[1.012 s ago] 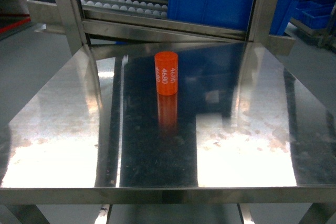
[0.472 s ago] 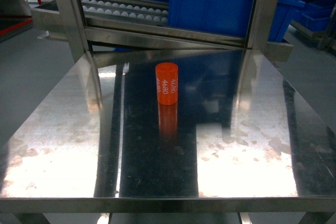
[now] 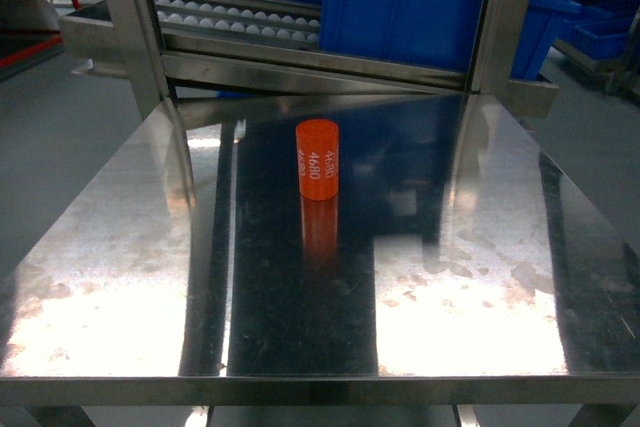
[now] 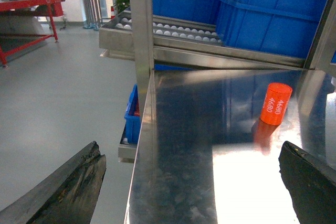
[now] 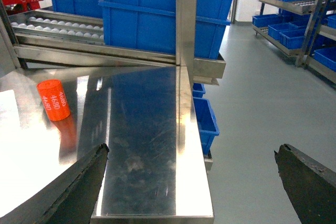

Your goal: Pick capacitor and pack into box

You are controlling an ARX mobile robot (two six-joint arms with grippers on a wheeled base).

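Where the polished steel worktop reflects the overhead light, the capacitor stands upright near the middle of the surface, toward its far edge. It is an orange cylinder, and its side carries the white number "4680", printed more than once and running vertically. Its reflection lies on the metal directly below it.

Neither tool appears in the head view. In the left wrist view the left tool has its two dark fingers spread wide, with nothing between them; the capacitor sits well ahead, nearer the right-hand finger. In the right wrist view the right tool is likewise spread wide and holds nothing; the capacitor stands ahead and to the left, apart from both fingers.

Behind the worktop a steel roller rack with white rollers carries large blue bins. A red frame stands on the grey floor at far left. The pink box is not visible in any view.
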